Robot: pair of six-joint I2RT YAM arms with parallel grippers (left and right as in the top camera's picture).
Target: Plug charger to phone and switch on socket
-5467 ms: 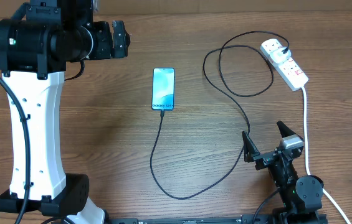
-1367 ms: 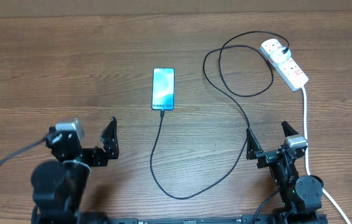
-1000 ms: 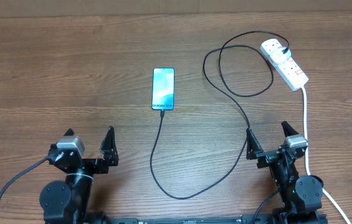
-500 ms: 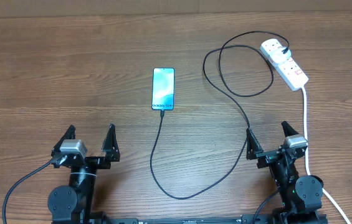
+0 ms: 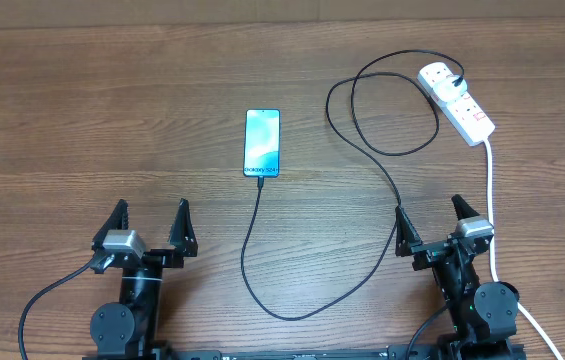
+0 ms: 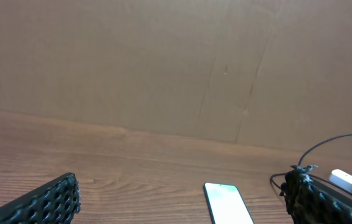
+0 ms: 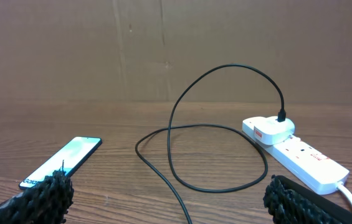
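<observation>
The phone lies screen-up mid-table, its blue-teal screen lit. The black charger cable runs from the phone's near end, loops along the table and ends in a white plug seated in the socket, a white power strip at the far right. My left gripper is open and empty near the front left. My right gripper is open and empty near the front right. The phone shows in the left wrist view. The right wrist view shows phone, cable and socket.
The power strip's thick white cord runs down the right side past my right gripper to the front edge. A brown cardboard wall stands behind the wooden table.
My left arm has come down from high at the back left to hover at the front left, gripper open. The right arm, phone, cable and socket have not moved.
</observation>
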